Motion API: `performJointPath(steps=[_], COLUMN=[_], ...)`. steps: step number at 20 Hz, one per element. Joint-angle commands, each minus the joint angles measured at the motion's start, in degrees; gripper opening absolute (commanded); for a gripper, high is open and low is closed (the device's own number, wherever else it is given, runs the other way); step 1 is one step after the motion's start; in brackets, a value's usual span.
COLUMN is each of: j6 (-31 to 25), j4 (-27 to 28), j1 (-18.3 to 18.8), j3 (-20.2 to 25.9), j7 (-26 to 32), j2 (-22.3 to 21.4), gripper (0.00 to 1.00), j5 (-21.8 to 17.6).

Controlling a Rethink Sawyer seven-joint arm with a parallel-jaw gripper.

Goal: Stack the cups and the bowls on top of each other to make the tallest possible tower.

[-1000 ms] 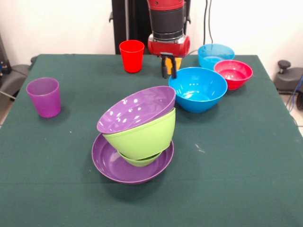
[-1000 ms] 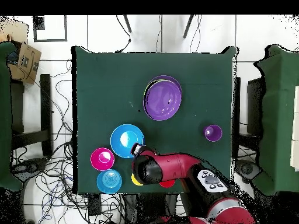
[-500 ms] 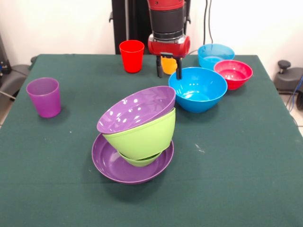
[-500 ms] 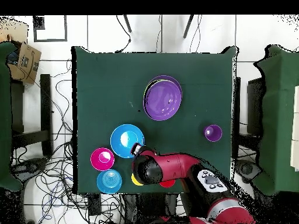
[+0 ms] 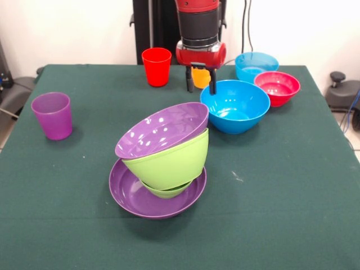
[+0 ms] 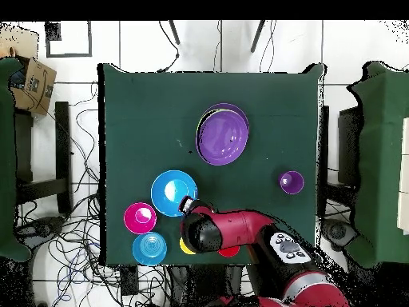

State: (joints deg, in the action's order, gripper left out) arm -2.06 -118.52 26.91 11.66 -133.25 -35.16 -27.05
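So the gripper (image 5: 201, 89) hangs at about 12 o'clock on the green table (image 5: 292, 191), fingers spread apart, one either side of the yellow-orange cup (image 5: 200, 77), which sits just behind them. Can't tell if the fingers actually touch it.

The tower (image 5: 163, 160) sits near the middle: a shallow purple bowl (image 5: 132, 197) at the bottom, a lime green bowl (image 5: 171, 160) leaning in it, and another purple bowl (image 5: 163, 129) tilted on top, its rim tipped up toward 1 o'clock. Something green peeks out under the lime one, can't tell what.

The big blue bowl (image 5: 235, 106) sits at 1 o'clock from the tower, close to the tilted purple rim but apart from it. Behind it at 1 o'clock is the red bowl (image 5: 277, 88), and the light blue bowl (image 5: 256, 65) sits right at the far edge. The red cup (image 5: 156, 66) is at 11 o'clock, near that same edge. The purple cup (image 5: 52, 115) sits alone at 9 o'clock, close to the side edge.

Loads of bare cloth from 3 round to 8 o'clock.
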Motion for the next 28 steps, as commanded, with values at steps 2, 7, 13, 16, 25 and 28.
performJointPath(steps=[2,7,13,16,25,28], j6=[0.68,3.67,5.14,4.85,4.24,3.94], j4=[5.8,8.53,9.21,8.74,8.97,8.74], j1=[-1.84,-4.5,-5.24,-4.85,-5.28,-4.73], j3=[1.94,-0.65,-1.51,-1.3,-1.66,-1.0], j7=[-2.66,-3.79,-3.78,-3.51,-3.15,-2.9], j2=[3.07,6.7,8.09,7.57,7.32,7.21], gripper=[1.0,1.0,1.0,1.0,1.0,0.0], j5=[0.19,0.17,-0.21,-0.32,-0.08,-0.15])
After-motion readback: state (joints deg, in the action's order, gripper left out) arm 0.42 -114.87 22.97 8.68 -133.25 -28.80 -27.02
